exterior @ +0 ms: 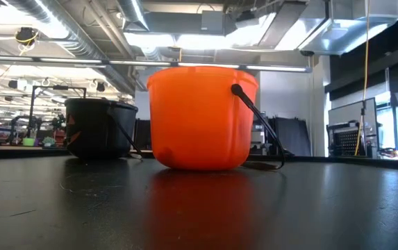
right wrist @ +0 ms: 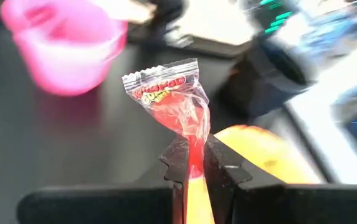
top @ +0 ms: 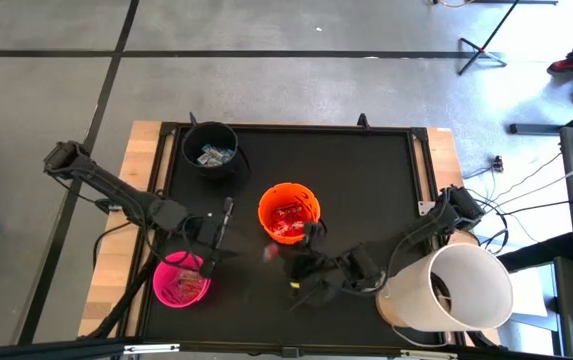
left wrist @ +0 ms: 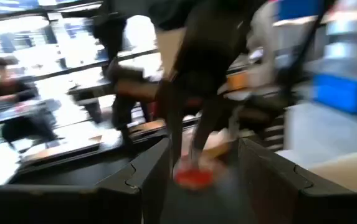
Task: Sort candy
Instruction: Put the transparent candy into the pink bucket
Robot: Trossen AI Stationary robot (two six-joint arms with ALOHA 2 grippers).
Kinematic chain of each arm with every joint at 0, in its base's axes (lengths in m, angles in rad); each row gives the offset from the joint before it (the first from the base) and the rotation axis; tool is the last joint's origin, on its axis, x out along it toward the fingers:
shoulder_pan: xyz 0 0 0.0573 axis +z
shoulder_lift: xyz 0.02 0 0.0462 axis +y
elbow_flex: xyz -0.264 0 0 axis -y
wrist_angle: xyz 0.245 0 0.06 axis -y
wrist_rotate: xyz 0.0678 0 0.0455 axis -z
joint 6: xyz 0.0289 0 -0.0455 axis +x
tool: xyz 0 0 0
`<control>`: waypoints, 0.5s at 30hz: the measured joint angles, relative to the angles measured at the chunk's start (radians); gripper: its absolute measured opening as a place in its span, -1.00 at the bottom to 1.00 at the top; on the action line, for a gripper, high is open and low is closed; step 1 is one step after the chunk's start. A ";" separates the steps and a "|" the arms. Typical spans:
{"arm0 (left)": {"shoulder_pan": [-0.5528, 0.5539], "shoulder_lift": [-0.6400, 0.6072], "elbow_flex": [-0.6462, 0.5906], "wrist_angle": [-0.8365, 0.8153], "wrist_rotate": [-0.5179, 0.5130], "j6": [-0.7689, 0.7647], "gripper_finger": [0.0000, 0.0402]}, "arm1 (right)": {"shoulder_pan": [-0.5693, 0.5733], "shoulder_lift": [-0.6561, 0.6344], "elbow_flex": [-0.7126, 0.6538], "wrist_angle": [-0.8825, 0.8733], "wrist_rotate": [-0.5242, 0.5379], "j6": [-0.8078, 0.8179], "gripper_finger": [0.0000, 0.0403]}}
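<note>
Red packet (right wrist: 177,106) pinched at its lower end between my right pincer's (right wrist: 190,163) fingers, jaws nearly closed on the crinkled wrapper. The packet stands up from the tips: clear film, red sweet inside, printed label across the top seam. From above, this pincer sits over the black mat just in front of the orange bucket (top: 288,195), not yet over any rim.

Progress, as far as I can judge: sorting looks well along. Red pieces already lie in the orange bucket, wrappers show in the black bucket (top: 211,140) and in the pink bucket (top: 159,285). No loose candy is plain on the mat. This packet is left to drop; likely into the orange one.

My left pincer (top: 209,250) is moving by the pink bucket, fingers apart, holding nothing.
</note>
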 joint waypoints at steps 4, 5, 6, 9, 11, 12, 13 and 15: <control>-0.001 0.006 0.000 0.037 -0.233 -0.078 -0.11 | -0.021 0.000 0.057 0.005 0.169 -0.012 -0.82; 0.002 0.006 0.000 0.051 -0.279 -0.133 -0.11 | -0.027 0.000 0.060 0.011 0.200 -0.012 -0.82; 0.005 0.006 0.000 0.061 -0.304 -0.181 -0.11 | -0.035 0.000 0.061 0.014 0.220 -0.012 -0.82; 0.007 0.006 0.000 0.092 -0.300 -0.219 -0.11 | -0.060 0.000 0.061 0.017 0.235 -0.012 -0.82; 0.006 0.005 0.000 0.102 -0.299 -0.225 -0.11 | -0.076 0.000 0.061 0.025 0.225 -0.011 -0.82; 0.006 0.005 0.000 0.102 -0.305 -0.241 -0.11 | -0.084 0.000 0.061 0.028 0.217 -0.010 -0.82; 0.010 0.006 0.000 0.101 -0.314 -0.254 -0.11 | -0.091 0.000 0.061 0.031 0.207 -0.007 -0.82; 0.022 0.018 0.000 0.105 -0.329 -0.273 -0.11 | -0.103 0.000 0.060 0.044 0.191 -0.006 -0.82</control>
